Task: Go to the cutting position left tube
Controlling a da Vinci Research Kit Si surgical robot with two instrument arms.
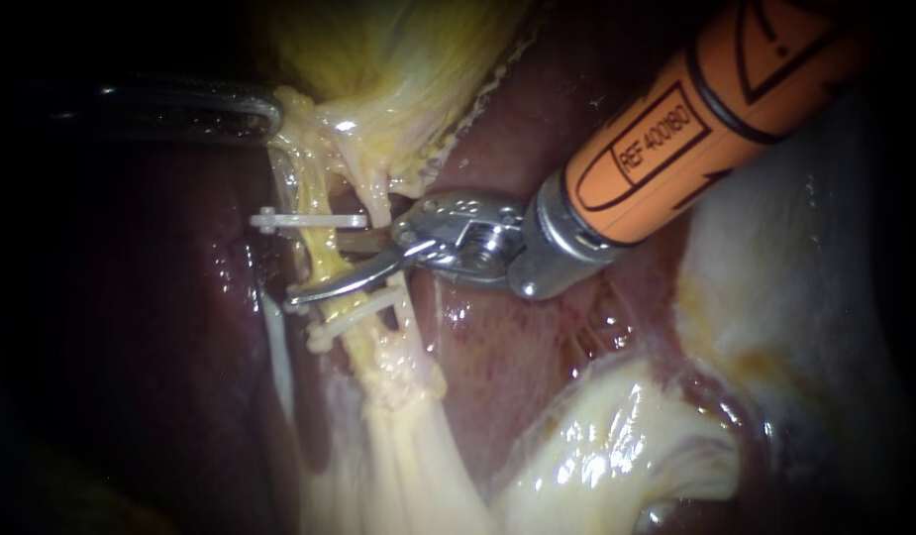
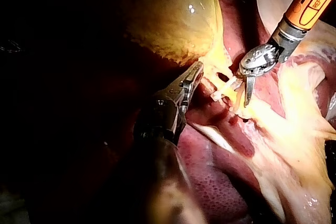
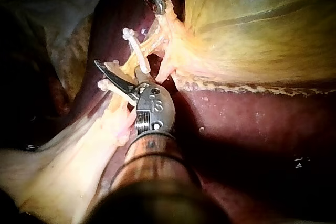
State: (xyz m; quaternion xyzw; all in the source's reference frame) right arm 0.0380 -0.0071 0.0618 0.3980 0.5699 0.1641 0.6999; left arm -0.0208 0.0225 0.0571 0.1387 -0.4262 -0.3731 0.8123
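The left tube (image 1: 322,260) is a thin yellow strand that runs down from the gallbladder (image 1: 378,59). One white clip (image 1: 309,220) crosses it above, and two more clips (image 1: 358,315) cross it below. My right instrument (image 1: 314,267), on an orange shaft, has its curved blades open astride the tube between those clips. One blade (image 1: 339,285) lies in front of the tube and the other behind it. In the right wrist view the right instrument (image 3: 113,74) shows one dark blade beside the clips (image 3: 131,43). My left instrument (image 1: 264,114) is shut on tissue at the gallbladder's neck.
Dark red liver (image 1: 517,327) lies under and around the tubes. A second pale strand (image 1: 380,203) runs just right of the clipped tube. Glistening pale fat (image 1: 616,446) fills the lower right. In the left wrist view the left instrument (image 2: 195,72) sits under the gallbladder (image 2: 168,14).
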